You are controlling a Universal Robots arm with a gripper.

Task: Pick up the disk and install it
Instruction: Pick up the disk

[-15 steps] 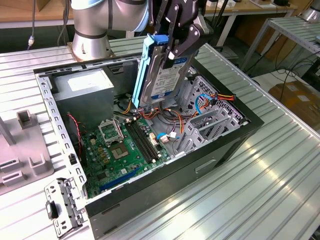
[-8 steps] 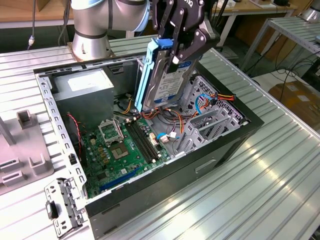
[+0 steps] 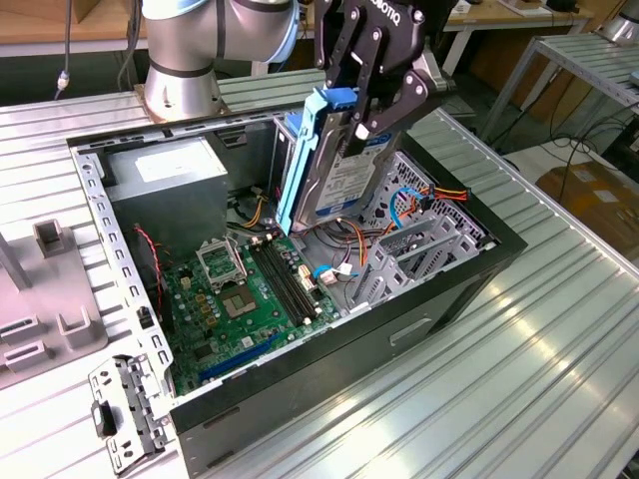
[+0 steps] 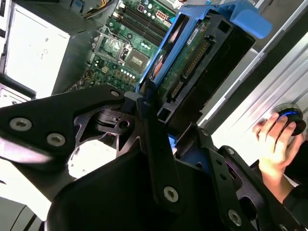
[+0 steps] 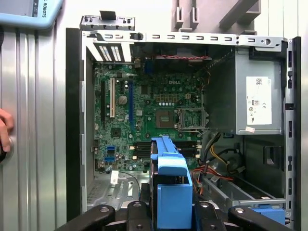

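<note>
My gripper [image 3: 367, 120] is shut on the disk [image 3: 342, 175], a flat drive with a white and blue label in a blue plastic carrier [image 3: 303, 150]. I hold it nearly upright and tilted, above the open computer case [image 3: 454, 289], over the gap between the memory slots and the metal drive cage [image 3: 424, 244]. In the second wrist view the disk [image 4: 204, 50] shows its connector edge beyond my gripper [image 4: 175, 130]. In the first wrist view the carrier's blue end [image 5: 171, 178] rises from my gripper [image 5: 171, 214], with the green motherboard [image 5: 149, 115] beyond.
A grey power-supply box [image 3: 165, 170] sits in the case's far corner, with loose cables [image 3: 414, 200] near the cage. A grey fixture [image 3: 45, 299] and a metal bracket [image 3: 125, 409] lie at the exterior view's left. A person's hand [image 4: 276, 139] rests on a device beside the case.
</note>
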